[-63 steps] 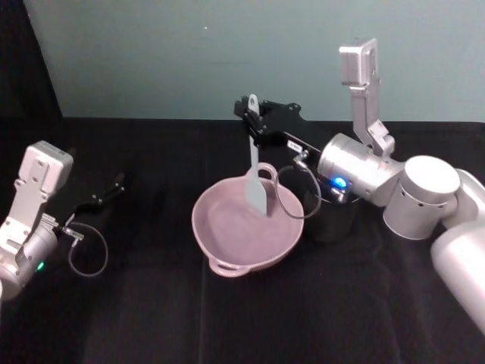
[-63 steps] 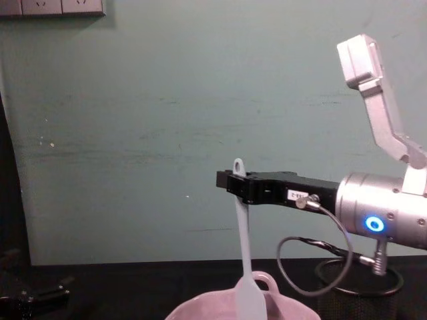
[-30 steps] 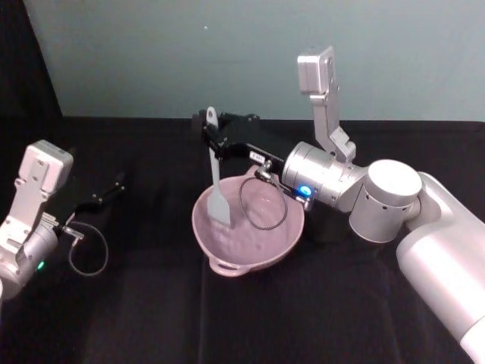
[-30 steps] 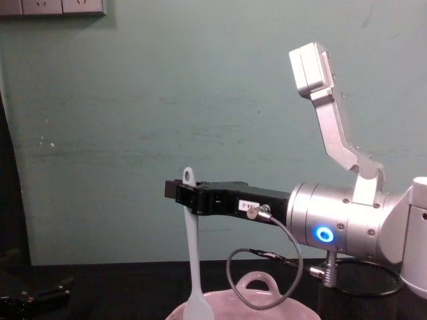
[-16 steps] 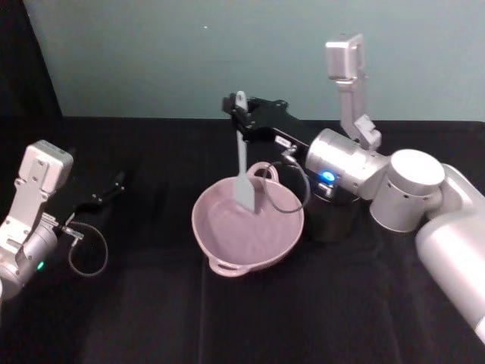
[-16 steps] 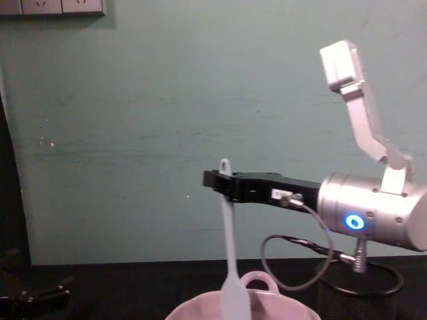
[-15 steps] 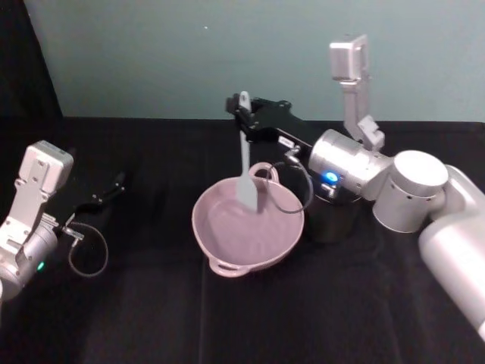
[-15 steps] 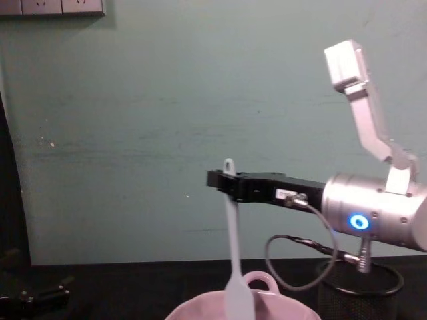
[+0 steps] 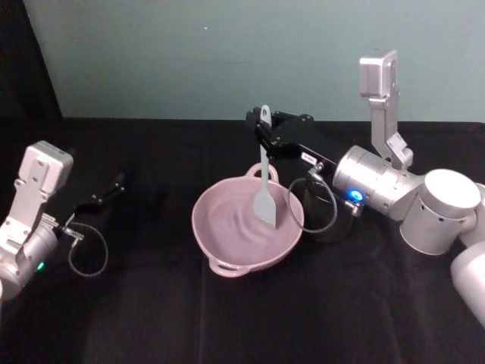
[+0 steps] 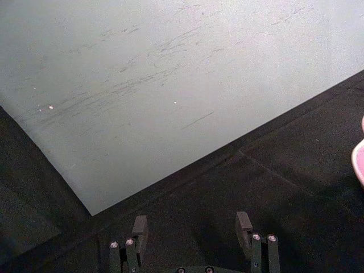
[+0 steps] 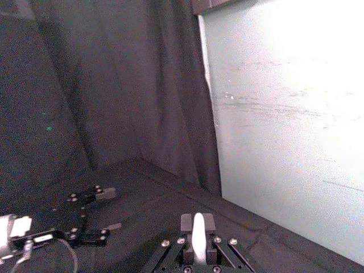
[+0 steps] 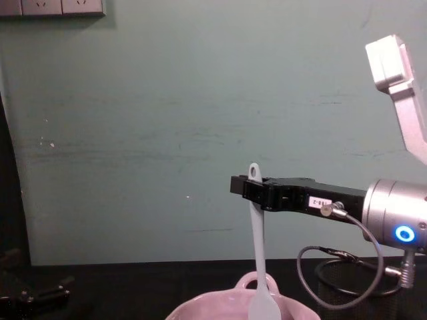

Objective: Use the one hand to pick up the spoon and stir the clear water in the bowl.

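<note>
Pickup looks done and stirring seems under way: the right gripper (image 9: 261,135) clamps the upright spoon (image 9: 264,189) by its handle top, blade dipped in rippled water (image 9: 231,220) at the bowl's (image 9: 203,227) right side, while the left gripper (image 9: 114,184) idles far left, jaws apart.

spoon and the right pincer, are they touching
Touching. The chest view shows the right pincer shut on the spoon, just under its handle hole.

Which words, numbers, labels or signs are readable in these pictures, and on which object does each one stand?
Small white label on the black slim right gripper, whose jaws hold the long white plastic spoon: dark characters, too blurred to read.
No text on the wide pale pink ceramic bowl or the parked left gripper.
</note>
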